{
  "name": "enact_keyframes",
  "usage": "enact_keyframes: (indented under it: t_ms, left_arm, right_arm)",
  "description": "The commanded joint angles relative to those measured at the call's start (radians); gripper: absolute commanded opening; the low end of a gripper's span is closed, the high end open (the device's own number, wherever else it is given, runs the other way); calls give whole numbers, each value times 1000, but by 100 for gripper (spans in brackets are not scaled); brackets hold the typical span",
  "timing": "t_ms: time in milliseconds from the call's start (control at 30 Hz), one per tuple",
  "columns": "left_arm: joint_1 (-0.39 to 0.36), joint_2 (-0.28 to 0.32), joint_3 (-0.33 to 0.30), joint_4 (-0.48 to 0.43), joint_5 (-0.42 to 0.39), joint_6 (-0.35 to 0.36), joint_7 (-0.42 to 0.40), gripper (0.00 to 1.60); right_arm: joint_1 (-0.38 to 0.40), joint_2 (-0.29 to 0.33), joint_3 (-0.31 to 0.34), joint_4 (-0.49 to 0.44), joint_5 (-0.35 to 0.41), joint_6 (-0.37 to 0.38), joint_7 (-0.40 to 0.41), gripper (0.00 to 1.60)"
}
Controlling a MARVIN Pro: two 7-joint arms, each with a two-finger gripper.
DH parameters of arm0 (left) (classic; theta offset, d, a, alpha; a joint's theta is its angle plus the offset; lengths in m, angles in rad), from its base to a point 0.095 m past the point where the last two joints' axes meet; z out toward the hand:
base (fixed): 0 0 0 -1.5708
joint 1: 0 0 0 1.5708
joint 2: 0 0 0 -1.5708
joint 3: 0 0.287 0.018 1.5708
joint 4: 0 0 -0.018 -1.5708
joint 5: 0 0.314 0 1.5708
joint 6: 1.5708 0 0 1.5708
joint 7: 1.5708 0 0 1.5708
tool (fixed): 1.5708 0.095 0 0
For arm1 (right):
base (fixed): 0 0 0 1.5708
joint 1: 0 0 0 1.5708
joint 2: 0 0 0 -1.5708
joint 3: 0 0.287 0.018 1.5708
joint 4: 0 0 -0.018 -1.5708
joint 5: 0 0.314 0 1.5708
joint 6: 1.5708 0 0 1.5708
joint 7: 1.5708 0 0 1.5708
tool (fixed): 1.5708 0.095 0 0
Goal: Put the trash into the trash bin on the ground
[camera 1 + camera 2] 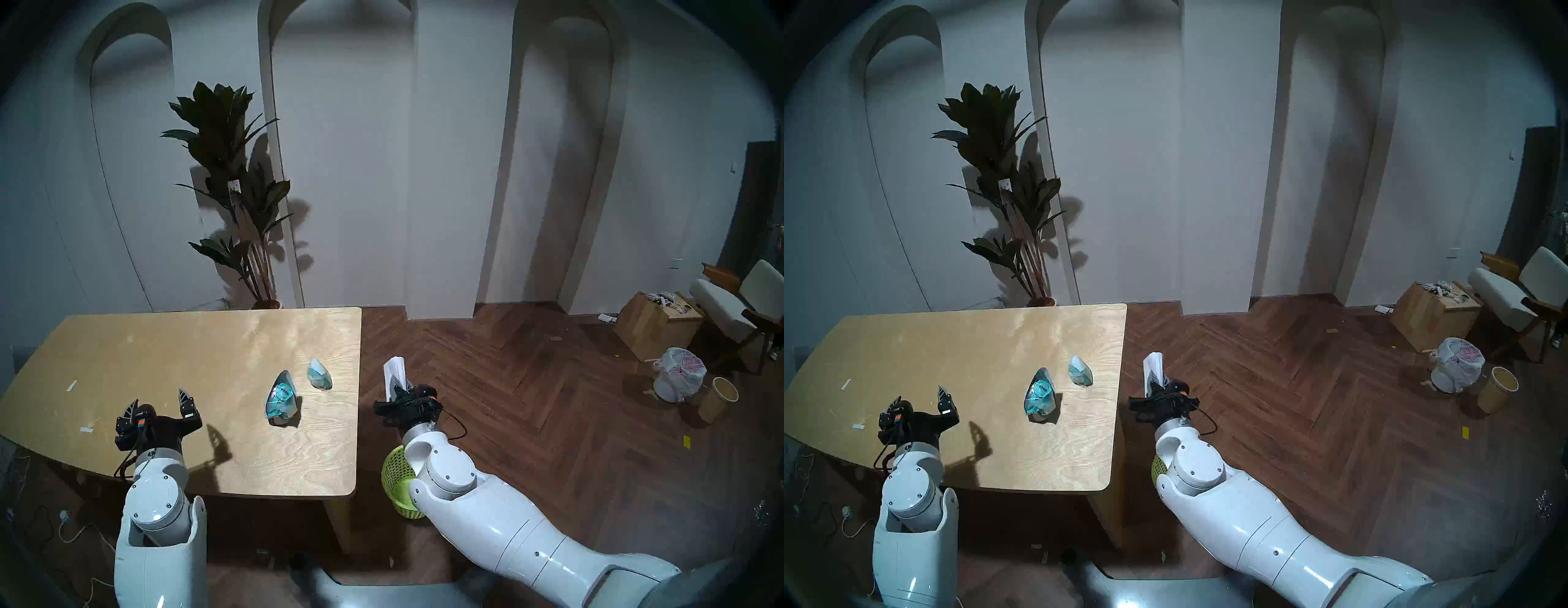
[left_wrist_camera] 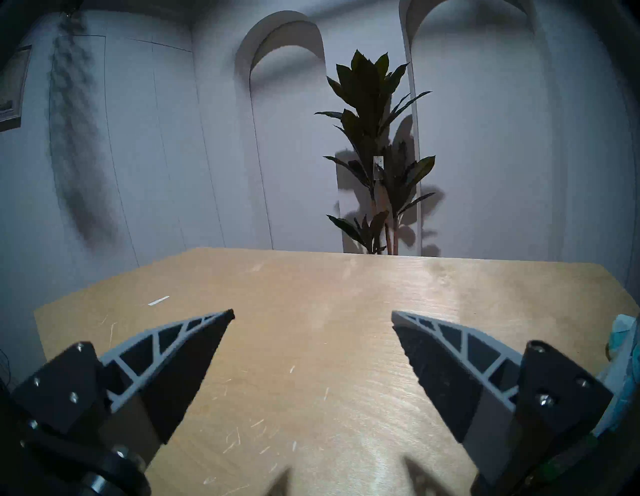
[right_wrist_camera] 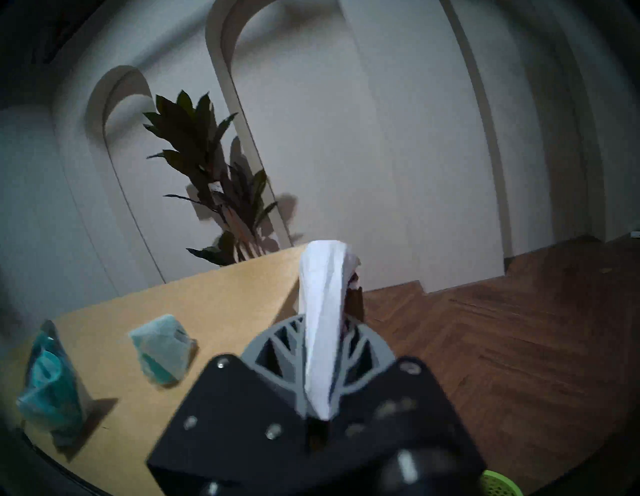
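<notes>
Two clear-and-teal wrappers lie on the wooden table (image 1: pixel 127 348): the bigger wrapper (image 1: pixel 282 399) and the smaller wrapper (image 1: pixel 319 374) nearer the table's right edge. My right gripper (image 1: pixel 401 388) is shut on the white packet (image 1: pixel 394 369), held upright past the table's right edge, above the floor; it also shows in the right wrist view (image 3: pixel 323 311). The lime-green mesh trash bin (image 1: pixel 399 479) stands on the floor beside the table, partly hidden under my right arm. My left gripper (image 1: pixel 159 401) is open and empty over the table's front left.
A potted plant (image 1: pixel 237 187) stands behind the table. At the far right on the floor are a white bucket with a bag (image 1: pixel 679 373), a tan cardboard cylinder (image 1: pixel 719 399), a cardboard box (image 1: pixel 657 325) and a chair (image 1: pixel 738 305).
</notes>
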Motion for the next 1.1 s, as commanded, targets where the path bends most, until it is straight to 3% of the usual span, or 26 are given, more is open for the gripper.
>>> enact_keyframes:
  t_ms: [0, 633, 1067]
  left_arm:
    - [-32, 16, -3, -17, 6, -14, 3, 160]
    - [-34, 18, 0, -14, 7, -14, 11, 160]
    - [-35, 17, 0, -12, 8, -13, 10, 160]
  right_arm:
    - [81, -49, 10, 119, -15, -60, 28, 0]
    - [267, -183, 44, 552, 36, -83, 129, 0]
    - [361, -260, 44, 764, 53, -82, 166, 0]
